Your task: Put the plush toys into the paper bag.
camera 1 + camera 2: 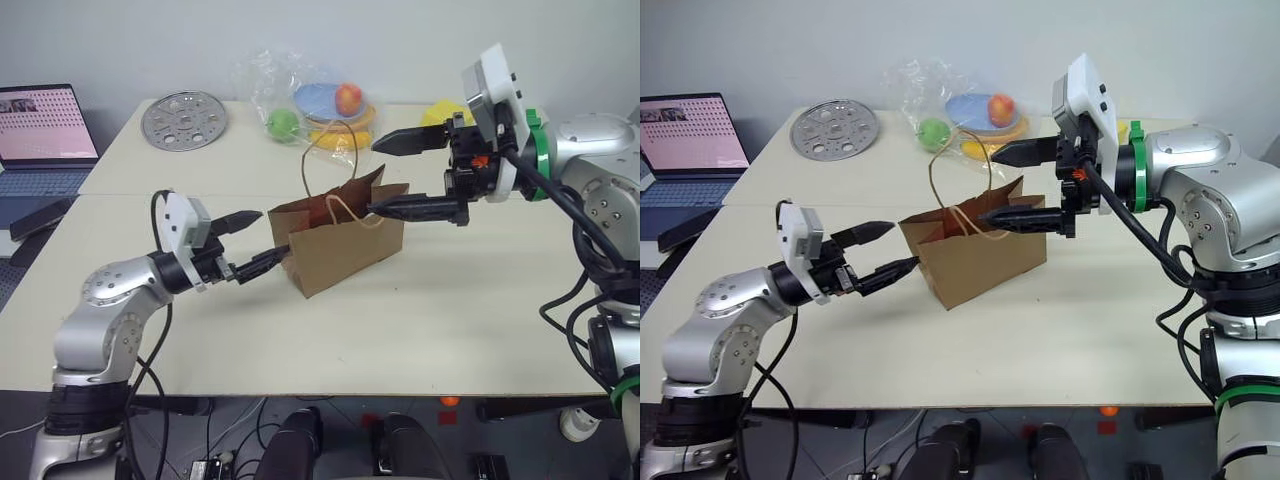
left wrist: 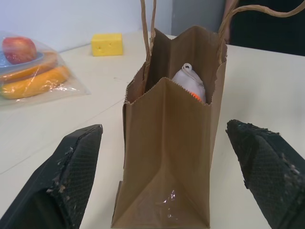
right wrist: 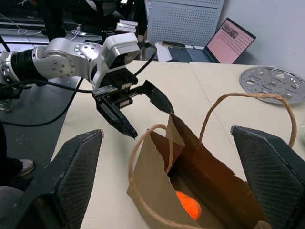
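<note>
Plush toys: inside the paper bag; orange carrot low at the bag's bottom in the right wrist view; white toy just under the rim in the left wrist view, a sliver of orange beneath it.
Paper bag: brown kraft, upright, mouth open, centre of the head views on the table; two twisted loop handles rising above the rim.
Left gripper: lower left of centre in the left eye view, level, aimed at the bag's narrow end; fingers spread wide, holding nothing; lower fingertip right at the bag's near edge, contact not clear; upper fingertip just short of the bag's corner.
Left wrist view: both pads flanking the bag's narrow side, well clear of the paper.
Right gripper: upper right of centre, pointing toward the frame's left over the bag; fingers wide apart, holding nothing; lower finger lying across the bag's mouth by a handle, upper finger above the rim.
Surface: pale cream tabletop, a seam running across it behind the bag.
Behind the bag: clear plastic bag of fruit at top centre; round metal disc at upper left; yellow sponge block further back on the table.
Room: plain grey-white wall; open laptop with a pink screen at the far left edge on a neighbouring desk; cables and dark floor below the table's front edge.
</note>
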Controlling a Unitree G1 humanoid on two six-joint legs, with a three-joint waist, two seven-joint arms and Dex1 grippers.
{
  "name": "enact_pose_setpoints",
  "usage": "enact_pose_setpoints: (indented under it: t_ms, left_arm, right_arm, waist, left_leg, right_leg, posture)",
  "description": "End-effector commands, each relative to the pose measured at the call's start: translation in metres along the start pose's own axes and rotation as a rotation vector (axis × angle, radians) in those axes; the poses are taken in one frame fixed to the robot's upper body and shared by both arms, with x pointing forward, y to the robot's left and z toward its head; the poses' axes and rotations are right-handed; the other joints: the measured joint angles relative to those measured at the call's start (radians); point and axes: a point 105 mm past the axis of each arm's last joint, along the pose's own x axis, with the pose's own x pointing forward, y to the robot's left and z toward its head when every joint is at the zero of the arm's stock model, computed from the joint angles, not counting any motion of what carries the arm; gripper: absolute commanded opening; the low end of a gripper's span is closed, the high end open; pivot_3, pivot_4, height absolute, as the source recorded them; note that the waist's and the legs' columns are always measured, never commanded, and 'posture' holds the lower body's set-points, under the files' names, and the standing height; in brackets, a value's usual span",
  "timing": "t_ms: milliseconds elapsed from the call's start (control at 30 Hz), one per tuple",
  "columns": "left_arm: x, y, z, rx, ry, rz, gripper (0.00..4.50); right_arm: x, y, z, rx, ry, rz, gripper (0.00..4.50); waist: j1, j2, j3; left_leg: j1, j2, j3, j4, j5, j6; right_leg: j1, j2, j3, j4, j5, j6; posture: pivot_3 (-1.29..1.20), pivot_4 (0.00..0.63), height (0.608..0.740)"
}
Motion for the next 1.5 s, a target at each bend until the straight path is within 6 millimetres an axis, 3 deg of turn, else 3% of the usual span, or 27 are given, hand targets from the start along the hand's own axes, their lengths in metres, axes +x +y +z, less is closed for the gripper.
enact_pose_setpoints:
  t_ms: [33,467,533,633,1067,1200,1333,1500]
  left_arm:
    - [0.003,0.005,0.006,0.05,-0.023,0.011,4.48]
    - [0.026,-0.008,-0.026,-0.017,0.015,-0.01,4.48]
    - [0.028,-0.01,-0.024,-0.023,-0.012,-0.02,4.48]
    - [0.027,-0.008,-0.017,-0.024,-0.038,-0.03,3.97]
    - [0.028,-0.006,-0.012,-0.077,-0.044,-0.059,0.02]
    - [0.034,-0.012,-0.002,-0.035,-0.093,-0.111,0.02]
    - [0.041,-0.012,0.014,0.036,-0.083,-0.233,0.02]
    - [0.038,-0.028,0.024,-0.036,-0.048,-0.575,0.02]
  right_arm:
    - [-0.004,0.004,0.012,-0.057,-0.022,-0.007,4.5]
    - [-0.004,0.004,0.01,-0.049,-0.011,-0.013,4.5]
    - [-0.003,0.003,0.009,-0.045,-0.012,-0.015,4.5]
    - [-0.002,0.002,0.009,-0.043,-0.013,-0.018,4.5]
    - [-0.008,-0.007,0.005,-0.031,-0.011,-0.066,4.5]
    - [-0.022,-0.012,0.003,-0.021,0.014,-0.101,4.5]
    - [-0.054,-0.013,0.005,0.002,0.09,-0.145,4.5]
    - [-0.083,-0.016,0.011,0.013,0.168,-0.18,4.5]
  waist:
    - [0.0,0.0,0.0]
    - [-0.001,0.0,0.0]
    - [0.0,0.0,0.0]
    - [0.0,0.0,0.0]
    - [0.0,0.0,0.0]
    - [0.0,0.0,0.0]
    - [0.01,-0.001,0.001]
    - [0.0,-0.001,0.001]
  left_leg:
    - [0.0,0.0,0.0,0.0,0.0,0.0]
    - [0.0,0.0,0.0,0.0,0.0,0.0]
    - [0.0,0.0,0.0,0.0,0.0,0.0]
    - [0.0,0.0,0.0,0.0,0.0,0.0]
    - [0.0,0.0,0.0,0.0,0.0,0.0]
    - [0.0,0.0,0.0,0.0,0.0,0.0]
    - [-0.003,0.0,-0.001,0.001,0.0,0.0]
    - [-0.004,0.0,0.0,0.001,-0.001,0.002]
  right_leg:
    - [0.0,0.0,0.0,0.0,0.0,0.0]
    - [0.0,0.0,0.0,0.0,0.003,0.003]
    - [0.0,0.0,0.0,0.0,0.003,0.003]
    - [0.0,0.0,0.0,0.0,0.003,0.003]
    - [0.0,0.0,-0.001,0.0,0.003,0.003]
    - [0.0,0.0,0.0,0.0,0.003,0.003]
    - [-0.001,0.0,-0.003,0.0,0.003,0.003]
    - [0.0,0.0,-0.002,-0.005,0.003,0.003]
  posture:
    - [0.0,0.15,0.74]
    - [0.0,0.15,0.74]
    - [0.0,0.15,0.74]
    - [0.0,0.15,0.74]
    - [0.0,0.15,0.74]
    - [0.0,0.15,0.74]
    - [0.0,0.15,0.74]
    - [0.0,0.15,0.74]
